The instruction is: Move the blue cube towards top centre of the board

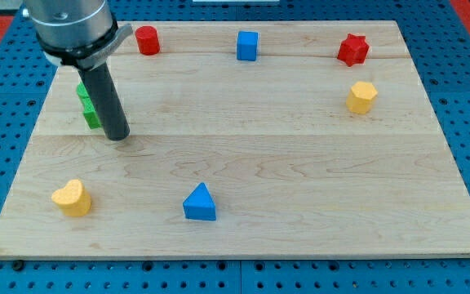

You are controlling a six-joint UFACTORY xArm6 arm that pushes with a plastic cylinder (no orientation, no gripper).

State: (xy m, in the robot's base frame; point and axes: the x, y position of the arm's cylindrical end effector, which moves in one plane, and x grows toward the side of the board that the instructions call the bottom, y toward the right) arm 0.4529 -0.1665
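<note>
The blue cube (247,45) sits near the view's top edge of the wooden board (284,155), about at its centre. My tip (117,136) rests on the board at the view's left, far from the cube, below and to its left. The rod hides part of a green block (88,104) just left of it. A red cylinder (147,40) stands between my arm and the cube along the top edge.
A red star-shaped block (353,50) is at the top right, a yellow hexagonal block (363,96) below it. A yellow heart block (73,198) lies at the bottom left and a blue triangular block (200,202) at the bottom centre. Blue pegboard surrounds the board.
</note>
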